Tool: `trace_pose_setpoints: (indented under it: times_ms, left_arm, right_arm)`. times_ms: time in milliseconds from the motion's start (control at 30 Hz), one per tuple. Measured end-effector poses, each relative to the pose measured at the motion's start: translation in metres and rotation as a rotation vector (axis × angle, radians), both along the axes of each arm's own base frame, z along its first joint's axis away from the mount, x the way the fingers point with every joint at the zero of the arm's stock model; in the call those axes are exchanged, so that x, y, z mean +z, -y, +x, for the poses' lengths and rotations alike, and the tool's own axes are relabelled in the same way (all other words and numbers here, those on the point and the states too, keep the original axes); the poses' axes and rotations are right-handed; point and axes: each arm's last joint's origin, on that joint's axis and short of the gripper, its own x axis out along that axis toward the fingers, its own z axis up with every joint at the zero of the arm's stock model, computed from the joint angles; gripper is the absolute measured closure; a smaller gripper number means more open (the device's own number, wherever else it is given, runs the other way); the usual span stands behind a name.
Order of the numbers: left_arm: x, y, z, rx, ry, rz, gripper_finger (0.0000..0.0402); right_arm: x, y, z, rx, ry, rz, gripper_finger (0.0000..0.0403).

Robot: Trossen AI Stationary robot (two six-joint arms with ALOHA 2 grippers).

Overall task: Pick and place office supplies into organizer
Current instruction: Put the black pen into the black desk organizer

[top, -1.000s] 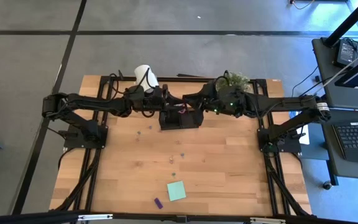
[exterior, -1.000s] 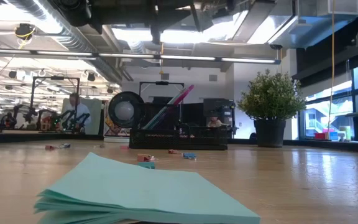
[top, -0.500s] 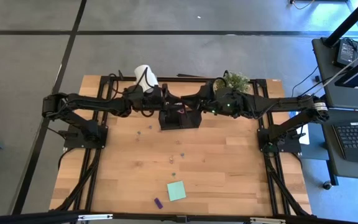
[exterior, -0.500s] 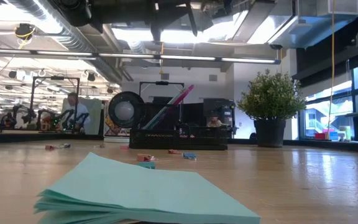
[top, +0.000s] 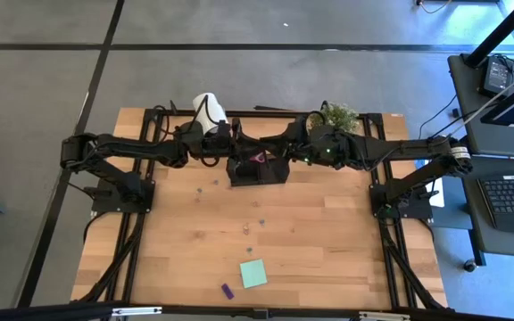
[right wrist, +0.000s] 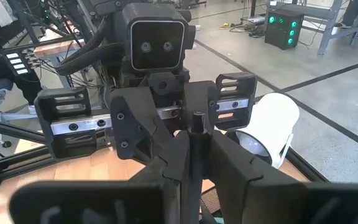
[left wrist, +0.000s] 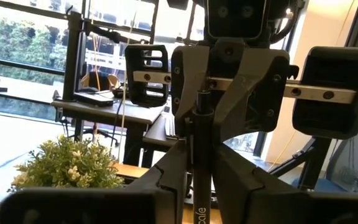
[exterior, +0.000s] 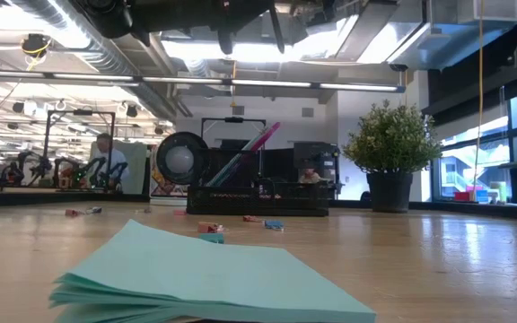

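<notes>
Grippers meet tip to tip over the far middle of the table, with one black pen (left wrist: 201,124) shared between them. The left gripper (top: 236,145) reaches in from its side, and in its wrist view the two fingers are pressed against the pen's barrel, one on each side. The right gripper (top: 279,145) faces it head on and is clamped on the other end of the same pen. In the right wrist view the pen's tip shows squeezed between that gripper's fingers. The pen runs straight from one gripper into the other.

The black organizer (top: 257,170) sits just under the meeting point, directly below both sets of fingers. Something pink or purple shows inside it from above. From table height, a pink pen (exterior: 263,139) and a pale green pen (exterior: 237,164) lean out of it at a slant.

A white roll (top: 208,109) lies just behind the left gripper, and a small green plant (top: 339,116) stands just behind the right one.

The mint-green sticky pad (top: 253,274) lies well away from both grippers, near the front edge of the table. The tiny purple piece (top: 227,291) is just beside the pad, on its left-arm side. A few small bits (top: 248,227) are scattered on the wood between the pad and the organizer.

A person (exterior: 106,161) is in the room far beyond the table.
</notes>
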Motion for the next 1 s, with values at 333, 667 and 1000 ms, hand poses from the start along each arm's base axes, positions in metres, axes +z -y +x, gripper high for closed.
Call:
trace_pose_setpoints:
  times_ms: [333,667,1000]
  left_arm:
    - [-0.0001,-0.0001,0.0000,0.000,-0.001,0.000,0.0348]
    - [-0.0001,0.0000,0.0000,0.000,-0.001,0.001,0.0355]
    - [-0.0008,0.0000,0.0002,-0.003,-0.009,0.000,0.0356]
  right_arm:
    - [0.0001,0.0000,0.0000,0.000,0.001,0.000,0.0345]
    - [0.0001,0.0000,0.0000,0.006,-0.007,-0.023,0.0335]
    - [0.0003,0.0000,0.0002,0.012,-0.011,-0.047,0.0227]
